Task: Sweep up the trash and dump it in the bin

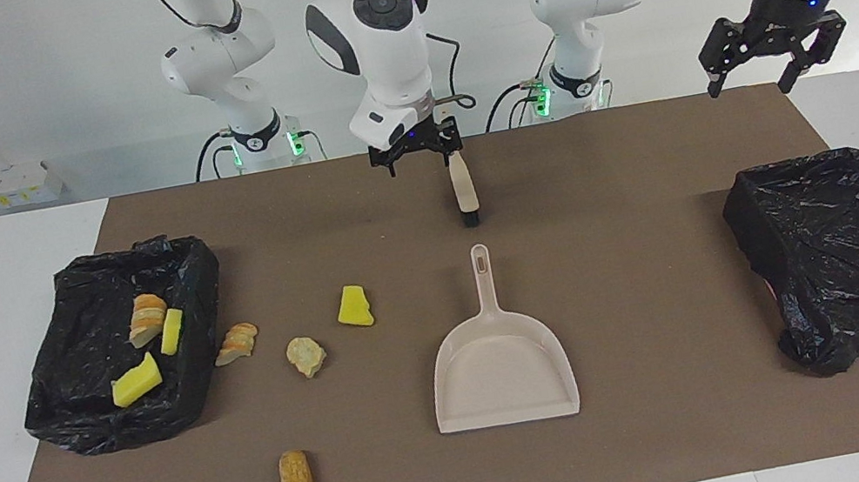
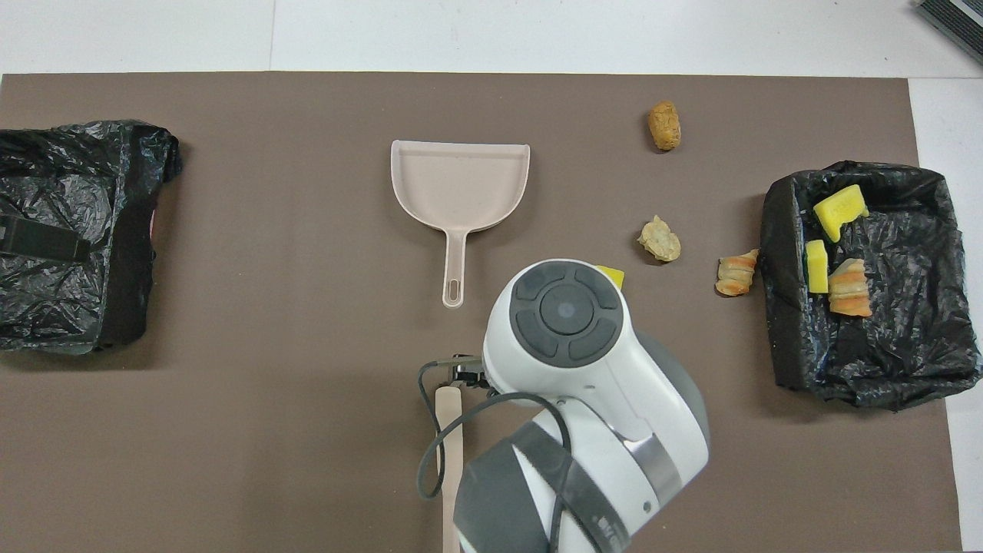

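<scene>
Our right hand (image 1: 416,157), fingers spread and empty, hangs above the brush (image 1: 463,192); our left hand (image 1: 771,48) waits released. Four trash pieces (image 1: 307,355) lie beside the bin (image 1: 189,270) holding three, and the dustpan (image 1: 502,369) mouth faces away from the brush.

Quick count: seven trash pieces (image 1: 307,355), three yellow sponge wedges (image 1: 354,306) and four bread bits (image 1: 295,477); two black-lined bins (image 1: 115,411); one dustpan (image 1: 502,369); one brush (image 1: 464,191).
</scene>
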{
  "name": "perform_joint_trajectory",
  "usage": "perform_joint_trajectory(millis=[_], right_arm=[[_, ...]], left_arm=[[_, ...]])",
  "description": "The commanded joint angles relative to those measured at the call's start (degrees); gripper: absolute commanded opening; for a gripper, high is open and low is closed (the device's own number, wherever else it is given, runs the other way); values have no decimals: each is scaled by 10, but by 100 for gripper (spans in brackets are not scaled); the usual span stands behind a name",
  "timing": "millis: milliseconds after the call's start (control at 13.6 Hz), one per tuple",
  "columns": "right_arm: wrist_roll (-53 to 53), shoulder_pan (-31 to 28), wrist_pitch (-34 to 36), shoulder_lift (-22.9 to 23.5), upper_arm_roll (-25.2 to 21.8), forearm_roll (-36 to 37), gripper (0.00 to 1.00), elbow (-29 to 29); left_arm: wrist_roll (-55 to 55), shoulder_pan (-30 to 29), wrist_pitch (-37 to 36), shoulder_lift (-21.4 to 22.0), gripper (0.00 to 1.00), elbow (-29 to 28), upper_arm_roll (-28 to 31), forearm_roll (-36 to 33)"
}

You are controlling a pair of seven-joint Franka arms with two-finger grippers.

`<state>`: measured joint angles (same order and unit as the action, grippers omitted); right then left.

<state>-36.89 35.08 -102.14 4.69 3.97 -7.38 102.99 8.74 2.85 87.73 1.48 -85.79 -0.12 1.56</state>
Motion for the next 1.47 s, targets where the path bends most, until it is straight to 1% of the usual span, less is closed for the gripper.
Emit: perform_joint_trajectory(millis=[0, 74, 147, 221, 368, 515, 589, 662, 809, 883, 1030, 1177, 1251, 1324, 1398], right_arm=[[0, 13, -12, -44, 1, -22, 100, 69], [1, 19, -28, -52, 2, -32, 100, 99], [-5, 38, -70, -57, 2, -33, 100, 134], [-6, 51, -106, -58, 2, -33, 100, 157], [-18, 67, -137, -54, 2, -33, 100, 172], [-48, 95, -155, -47, 2, -32, 100, 182], [-72, 117, -172, -45, 2, -31, 100, 194], [-101, 137, -195, -41, 1, -27, 100, 209], [-152, 175, -246, -33, 2, -26, 100, 249], [-160, 184, -259, -34, 2, -26, 100, 266], [-176, 201, -261, -37, 2, -26, 100, 282], [-197, 205, -263, -36, 2, -31, 100, 288], [-196, 206, -263, -35, 2, -32, 100, 288], [-192, 206, -263, -35, 2, -33, 97, 288], [-188, 206, -263, -33, 2, -33, 79, 286]], left_arm=[[-4, 6, -3, 5, 100, -3, 0, 3], [-5, 7, 1, 5, 100, -3, -5, 3], [-5, 7, 6, 5, 100, -3, -11, 3], [-5, 7, 10, 3, 100, -1, -14, 4], [-14, 10, 48, -4, 100, -1, -26, 6], [-60, 39, 77, -23, 100, -2, -28, 7], [-63, 52, 86, -30, 100, -3, -28, 6], [-64, 75, 91, -46, 100, -3, -28, 3], [-85, 108, 125, -74, 100, -3, -28, 2], [-113, 117, 135, -82, 100, -3, -28, 2], [-125, 149, 159, -115, 100, -3, -28, -2], [-145, 178, 183, -141, 100, -3, -28, -26], [-165, 191, 189, -155, 100, -8, -28, -27], [-186, 203, 205, -173, 100, -8, -28, -28], [-215, 218, 233, -195, 100, -8, -28, -33]])
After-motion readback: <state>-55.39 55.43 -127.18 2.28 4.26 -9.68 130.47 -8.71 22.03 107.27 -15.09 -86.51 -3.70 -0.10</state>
